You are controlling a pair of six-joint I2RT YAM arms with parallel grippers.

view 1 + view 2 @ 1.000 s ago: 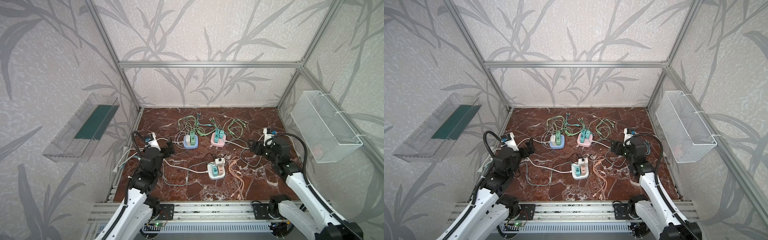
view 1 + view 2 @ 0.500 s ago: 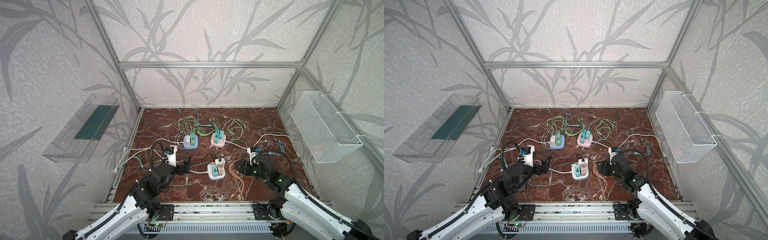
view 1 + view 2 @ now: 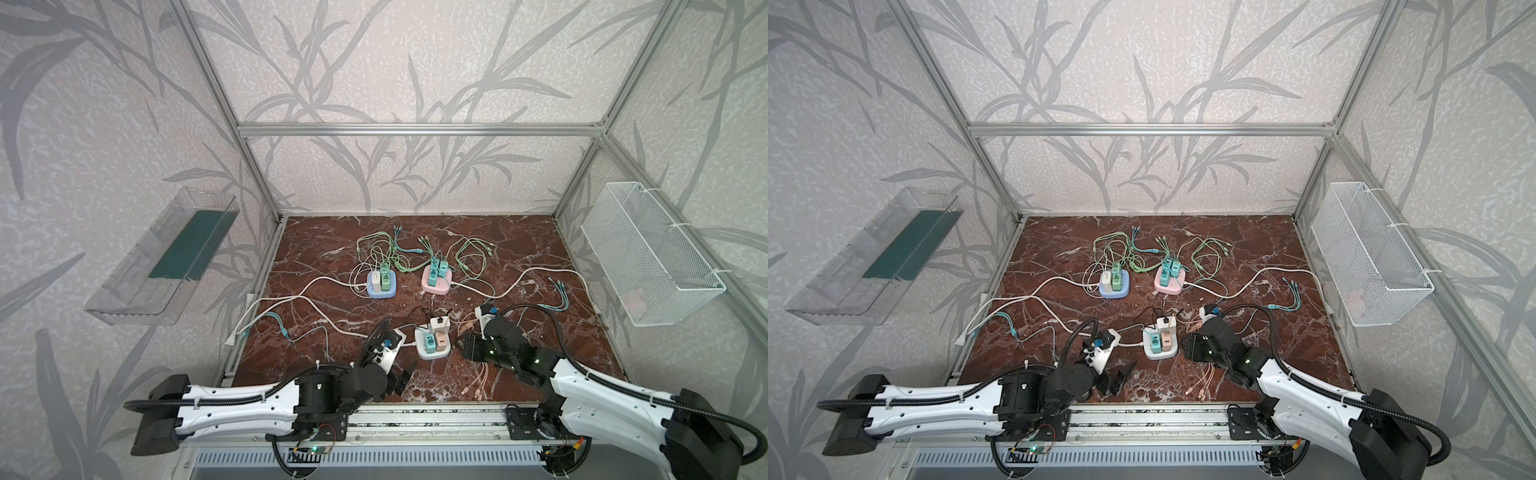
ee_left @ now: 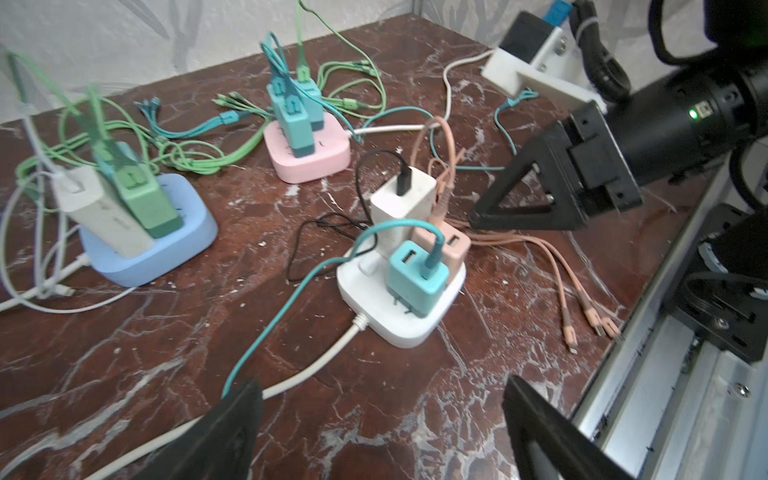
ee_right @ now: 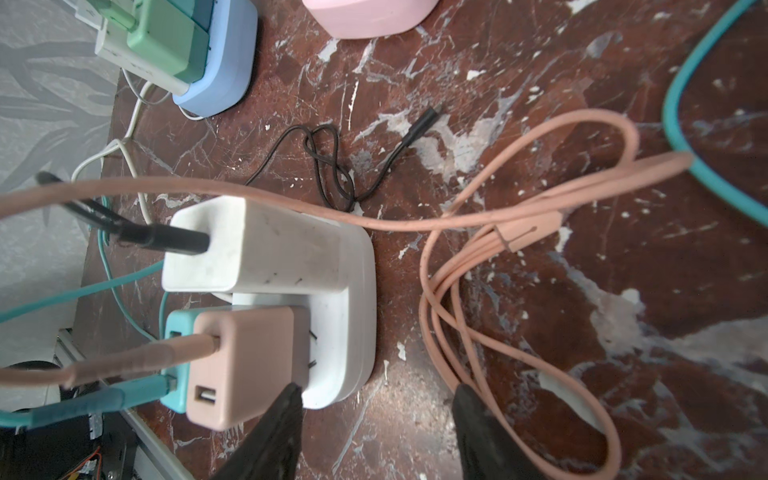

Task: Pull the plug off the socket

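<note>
Where your left jaws sit: near the front edge of the worktop (image 3: 519, 257), spread wide, holding nothing, well short of the white socket (image 3: 432, 353).
teal plug (image 4: 415, 278): seated in that socket, pressed right against the pink one.
pink plug (image 5: 245, 365): my guess for the target. It's on the socket's side facing the right arm, not gripped yet.
right jaws: roughly half apart and empty, with one fingertip (image 5: 291, 399) just beside the pink plug and the other by the pink cable (image 5: 528, 230).
socket risk: nothing pins it, so if you yank, the whole block probably lifts with the plug. Get the left side onto it first imo.
cable risk: that loose pink loop lies right by the jaws, so you could pinch cord instead of plug, or drag the teal neighbour along.
right wrist view: shows open socket slots beside the pink plug, which the top views are too small to show.
left wrist view: shows the white charger (image 4: 399, 203) standing tall behind, close to your approach.
top views: these show both arms flanking the socket.
</note>
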